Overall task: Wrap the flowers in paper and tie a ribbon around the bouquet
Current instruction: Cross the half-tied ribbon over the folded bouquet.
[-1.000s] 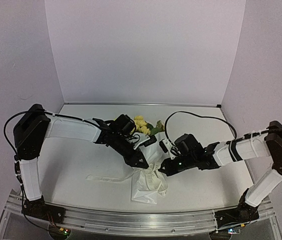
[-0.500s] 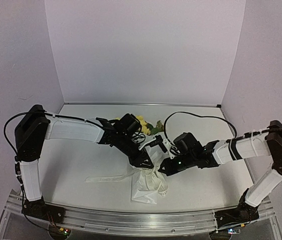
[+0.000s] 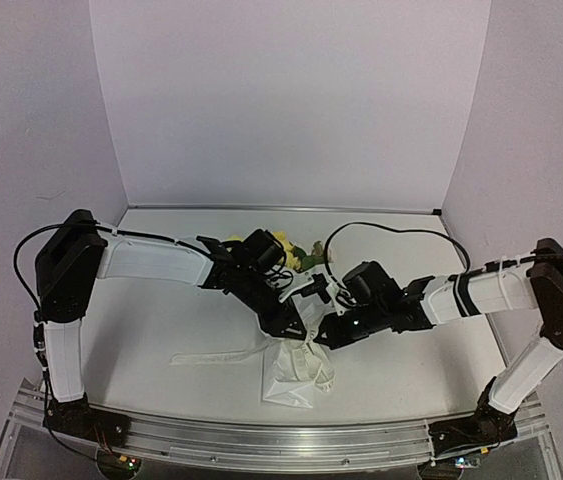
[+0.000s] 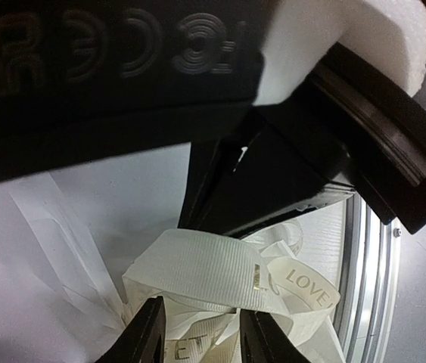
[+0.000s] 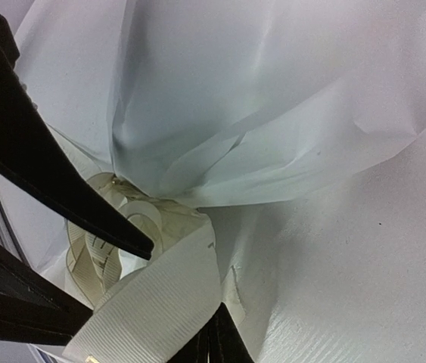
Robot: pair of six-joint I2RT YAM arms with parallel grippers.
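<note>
The bouquet (image 3: 301, 362) lies near the middle of the table (image 3: 161, 300), just ahead of both wrists, its length running near to far. The flowers (image 3: 283, 243) poke out at the far end: yellow heads with green leaves, partly hidden behind my left arm. The paper (image 3: 283, 385) flares white at the near end and gathers into creased folds at the waist. The ribbon (image 4: 213, 265) is bunched there in cream loops with printed lettering on it, and one tail runs off flat to the left across the table. My right gripper (image 5: 214, 342) comes in at the waist from the right. Its jaws are pressed together, pinching a broad band of ribbon that rises from the knot to the tips. My left gripper (image 4: 197, 336) hangs over the same spot from the far left. Its jaws stand partly apart with a strand of ribbon lying flat in the gap, and I see neither finger pressing on it. From overhead, the two grippers sit close together above the waist. A black cable (image 3: 391, 232) loops over the table behind the right arm.
</note>
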